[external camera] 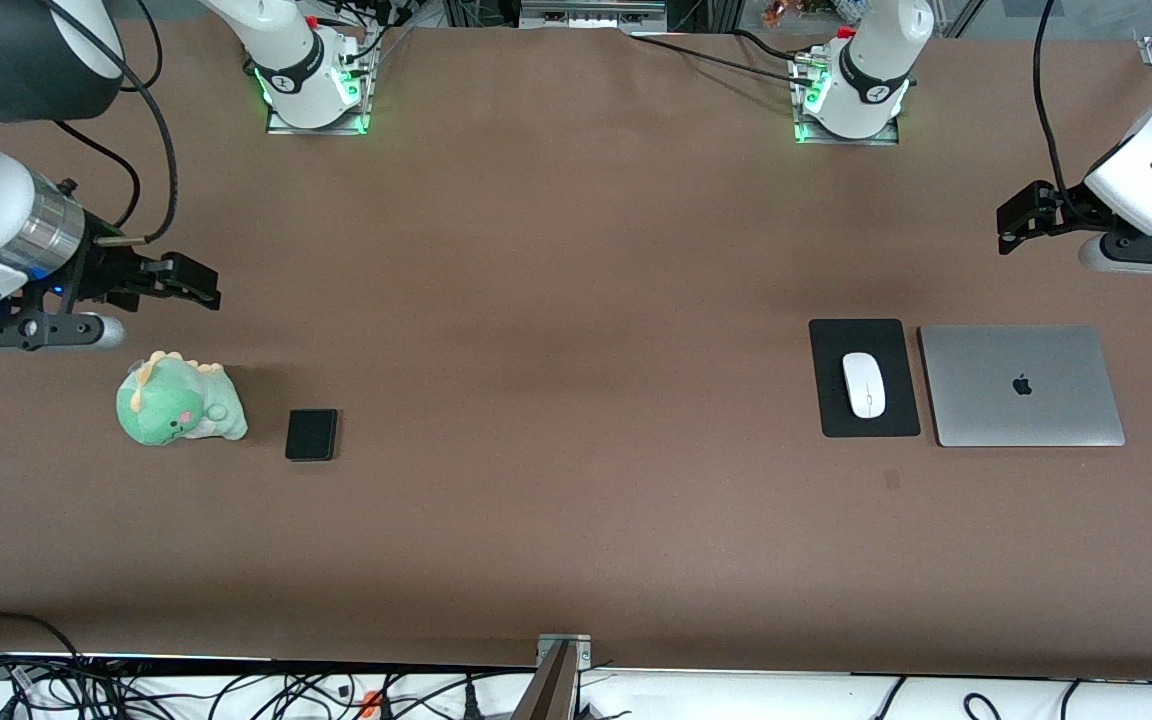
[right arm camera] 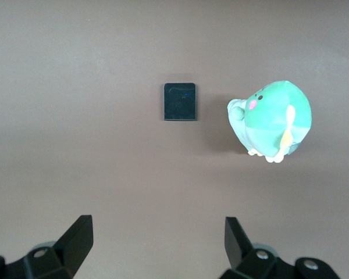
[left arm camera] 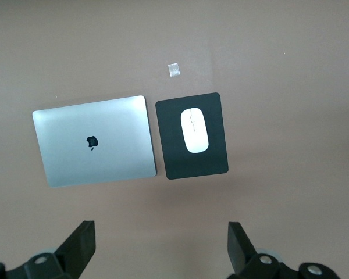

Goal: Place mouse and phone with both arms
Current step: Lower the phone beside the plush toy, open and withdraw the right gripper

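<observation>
The white mouse (external camera: pixel 864 384) lies on a black mouse pad (external camera: pixel 863 426) toward the left arm's end of the table; it also shows in the left wrist view (left arm camera: pixel 195 130). The black phone (external camera: pixel 312 434) lies flat beside a green plush toy (external camera: pixel 177 401) toward the right arm's end; it also shows in the right wrist view (right arm camera: pixel 180 101). My left gripper (external camera: pixel 1021 218) hangs open and empty above the table, over bare table beside the laptop's far edge. My right gripper (external camera: pixel 191 282) hangs open and empty over bare table, above the plush toy's far side.
A closed silver laptop (external camera: pixel 1020 385) lies beside the mouse pad, toward the left arm's end. A small pale tag (left arm camera: pixel 174 69) lies on the table nearer to the front camera than the pad. The brown table's front edge (external camera: pixel 576 665) carries a metal bracket (external camera: pixel 563 647).
</observation>
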`<state>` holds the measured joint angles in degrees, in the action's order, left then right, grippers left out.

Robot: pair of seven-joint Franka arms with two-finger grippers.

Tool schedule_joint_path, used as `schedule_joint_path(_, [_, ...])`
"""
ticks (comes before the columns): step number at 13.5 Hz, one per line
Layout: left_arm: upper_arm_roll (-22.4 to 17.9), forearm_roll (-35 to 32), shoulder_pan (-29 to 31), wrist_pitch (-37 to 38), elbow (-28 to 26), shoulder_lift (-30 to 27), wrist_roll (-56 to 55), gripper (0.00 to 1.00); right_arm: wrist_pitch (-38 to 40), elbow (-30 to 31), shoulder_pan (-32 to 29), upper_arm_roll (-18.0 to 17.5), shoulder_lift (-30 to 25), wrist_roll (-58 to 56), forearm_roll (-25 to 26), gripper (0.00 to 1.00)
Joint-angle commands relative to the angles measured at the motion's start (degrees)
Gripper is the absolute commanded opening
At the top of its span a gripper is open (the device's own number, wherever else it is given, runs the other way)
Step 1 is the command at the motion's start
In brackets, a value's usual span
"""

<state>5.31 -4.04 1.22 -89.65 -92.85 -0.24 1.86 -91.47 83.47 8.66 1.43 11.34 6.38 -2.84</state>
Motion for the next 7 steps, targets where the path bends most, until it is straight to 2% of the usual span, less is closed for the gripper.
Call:
schedule_joint_path(1, [0.05, -0.18, -0.08, 0.88, 1.88, 0.77, 1.39, 1.00, 0.32, 0.91, -0.31, 0.68, -0.53, -1.28, -0.50, 1.00])
schedule_joint_path(7, [-0.03, -0.09, -0.08, 1.05, 1.88, 0.77, 1.31, 1.00, 0.41, 0.99, -0.31, 0.68, -1.14, -1.37, -0.50, 1.00])
